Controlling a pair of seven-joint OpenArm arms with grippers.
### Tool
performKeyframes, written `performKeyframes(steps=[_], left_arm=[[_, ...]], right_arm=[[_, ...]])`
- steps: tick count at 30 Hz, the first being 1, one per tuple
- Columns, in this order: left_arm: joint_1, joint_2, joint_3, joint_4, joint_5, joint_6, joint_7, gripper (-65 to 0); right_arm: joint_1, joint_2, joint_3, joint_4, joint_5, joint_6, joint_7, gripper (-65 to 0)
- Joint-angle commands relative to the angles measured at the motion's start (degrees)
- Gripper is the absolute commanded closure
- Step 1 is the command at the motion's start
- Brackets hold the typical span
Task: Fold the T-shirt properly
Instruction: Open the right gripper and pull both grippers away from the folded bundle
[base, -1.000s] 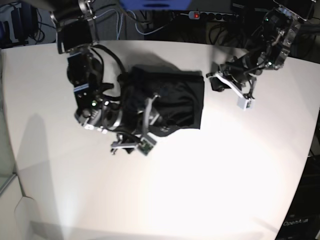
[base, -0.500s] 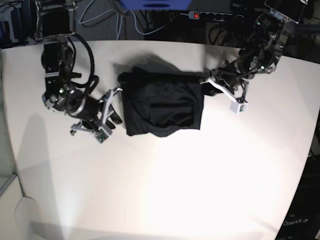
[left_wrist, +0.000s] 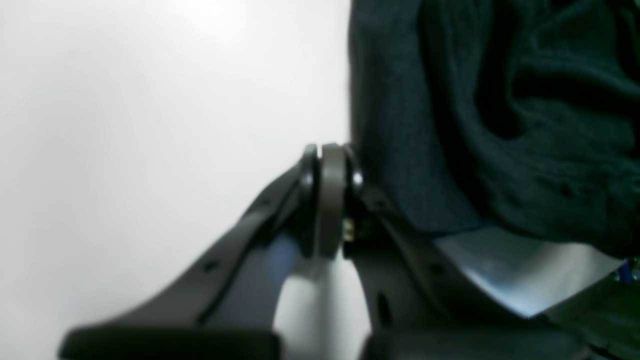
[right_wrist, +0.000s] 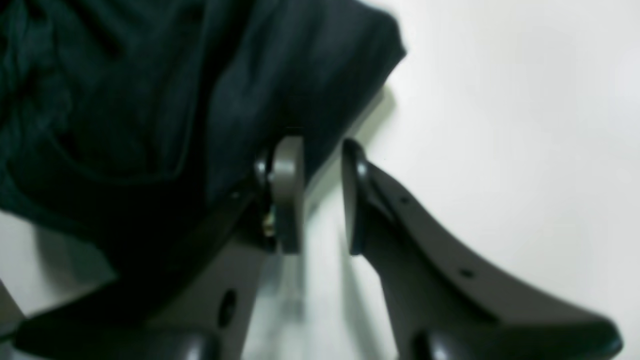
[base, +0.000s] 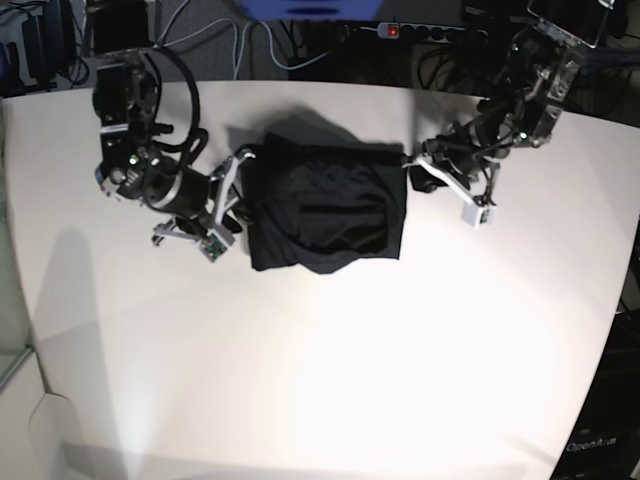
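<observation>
The T-shirt (base: 325, 208) lies folded into a compact, roughly square black bundle on the white table (base: 330, 370), toward the far side and a little left of centre in the base view. Its surface is wrinkled, with a horizontal fold line across the middle. No print, label or writing shows on the fabric.

The right gripper (base: 237, 190) sits at the bundle's left edge. In the right wrist view its two fingers (right_wrist: 287, 195) stand a small way apart with bare table visible between them; the dark cloth (right_wrist: 200, 100) lies just beside and behind the left-hand finger, and nothing is caught between the pads.

The left gripper (base: 412, 165) sits at the bundle's far right corner. In the left wrist view its fingertips (left_wrist: 330, 200) are pressed together with no gap, right beside the straight edge of the shirt (left_wrist: 475, 125); no fabric can be seen pinched between them.

Beyond the far edge of the table, a power strip (base: 420, 32) with a red lit switch lies among loose cables (base: 210, 40). At the lower right corner of the base view, faint pale lettering (base: 590, 447) shows on a dark surface, too small to read with confidence. No containers are in view.
</observation>
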Motion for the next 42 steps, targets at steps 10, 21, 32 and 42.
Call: performKeyframes(steps=[10,21,32,42], left_arm=[[-1.54,0.28,3.62,-0.48,-0.24,-0.18,0.3,-1.4],[-1.62,0.45,3.62,-0.92,-0.07,-0.18,0.21,-1.4],[-1.62,0.98,3.71,-0.48,-0.07,-0.18,0.21,-1.4],[-2.94,1.86,4.59,-0.66,-0.07,-0.18,0.21,-1.4]], right_arm=[[0.16,0.21,-1.02,2.0,0.81,0.19,1.26,-11.3],[-1.77,0.21,-1.64,5.87,0.63,0.19,1.17,-11.3],[-1.86,2.76,-1.29,6.22,0.63,0.19,0.73,-11.3],[-3.0,3.47,-1.29,6.22,0.63,0.19,1.09,-11.3]])
